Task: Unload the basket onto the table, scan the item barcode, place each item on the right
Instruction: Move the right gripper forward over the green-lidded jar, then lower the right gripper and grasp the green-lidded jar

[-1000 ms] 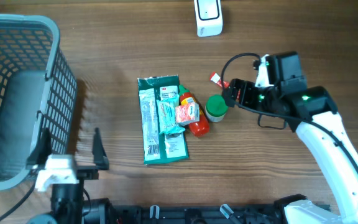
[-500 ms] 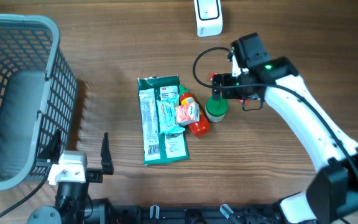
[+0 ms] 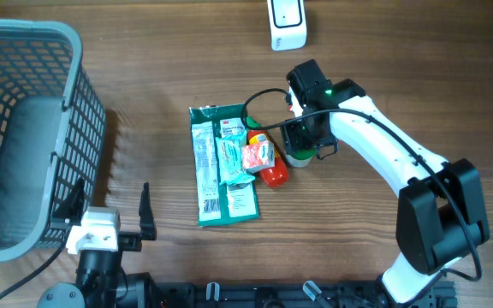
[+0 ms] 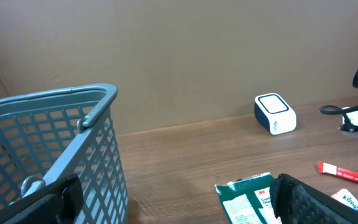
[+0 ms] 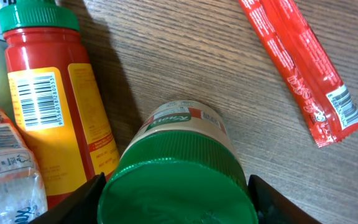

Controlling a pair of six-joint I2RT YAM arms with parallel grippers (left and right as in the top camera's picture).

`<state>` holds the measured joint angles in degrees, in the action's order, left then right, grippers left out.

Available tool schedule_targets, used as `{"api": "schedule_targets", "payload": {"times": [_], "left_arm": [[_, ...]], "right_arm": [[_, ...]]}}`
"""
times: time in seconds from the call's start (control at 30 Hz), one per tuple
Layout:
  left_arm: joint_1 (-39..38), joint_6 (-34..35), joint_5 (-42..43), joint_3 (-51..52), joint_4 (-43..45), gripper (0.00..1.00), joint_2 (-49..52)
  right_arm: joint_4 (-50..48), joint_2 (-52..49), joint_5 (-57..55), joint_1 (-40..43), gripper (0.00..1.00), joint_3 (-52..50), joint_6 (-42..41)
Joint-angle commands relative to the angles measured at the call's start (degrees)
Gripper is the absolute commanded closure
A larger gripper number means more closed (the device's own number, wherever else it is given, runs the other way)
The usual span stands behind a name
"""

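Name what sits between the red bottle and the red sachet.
The green-lidded jar, close beside the bottle, with bare wood toward the sachet; the right wrist view shows it.

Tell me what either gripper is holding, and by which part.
The left gripper holds nothing. The right gripper grips the small jar at its green lid.
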<state>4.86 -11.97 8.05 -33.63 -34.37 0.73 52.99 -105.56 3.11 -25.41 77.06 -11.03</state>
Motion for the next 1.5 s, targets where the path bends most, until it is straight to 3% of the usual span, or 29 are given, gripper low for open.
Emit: {"api": "schedule_targets", "payload": {"times": [0.0,0.1,0.17,0.4,0.47,0.53,0.63,0.77,0.87,1.03,1.17,1.27,1.33,1.47], "left_arm": [[-0.3,-1.1,0.9,-0.1,0.0,0.0,-0.3],[-0.3,-1.1,0.9,-0.1,0.0,0.0,-0.4],[-0.3,-1.1,0.9,-0.1,-0.1,0.0,-0.3],[-0.3,-1.1,0.9,-0.1,-0.2,0.0,-0.3],[-0.3,-1.1,0.9,-0.1,-0.2,0.0,-0.3],[-0.3,-1.1,0.9,-0.1,-0.2,0.0,-0.4],[-0.3,-1.1,0.9,-0.1,-0.2,0.0,-0.4],[-0.3,-1.1,0.9,-0.1,-0.2,0.0,-0.4],[-0.3,-1.1,0.9,-0.1,-0.2,0.0,-0.4],[-0.3,-1.1,0.9,-0.1,-0.2,0.0,-0.4],[-0.3,-1.1,0.9,-0.1,-0.2,0.0,-0.4],[-0.3,-1.1,0.9,-0.1,-0.2,0.0,-0.4],[-0.3,-1.1,0.9,-0.1,-0.2,0.0,-0.4],[-0.3,-1.1,0.9,-0.1,-0.2,0.0,-0.4]], "right_arm": [[0.4,-1.0,-1.2,-0.1,0.41,0.9,-2.1],[1.4,-0.9,-1.2,-0.1,0.44,1.0,-9.0],[3.5,-0.9,-2.3,0.2,0.4,2.7,-17.7],[12.2,-0.9,-3.3,4.6,0.44,5.7,-60.4],[12.4,-0.9,-3.4,5.0,0.34,5.6,-70.2],[12.2,-1.0,-3.7,4.9,0.32,5.4,-79.0],[12.2,-1.0,-3.6,4.5,0.34,5.3,-84.6],[13.0,-1.0,-4.2,4.0,0.35,5.3,-83.6],[12.9,-1.0,-4.2,4.0,0.22,5.3,-86.3],[12.0,-1.0,-3.3,4.0,0.17,5.3,-100.4],[9.7,-0.3,1.3,4.1,0.13,6.0,-94.1],[10.2,3.5,0.4,4.1,0.06,8.8,-78.8],[10.0,7.6,-2.7,4.1,0.0,10.3,-64.6],[7.6,12.8,-7.6,4.1,0.02,10.3,-23.8]]}}
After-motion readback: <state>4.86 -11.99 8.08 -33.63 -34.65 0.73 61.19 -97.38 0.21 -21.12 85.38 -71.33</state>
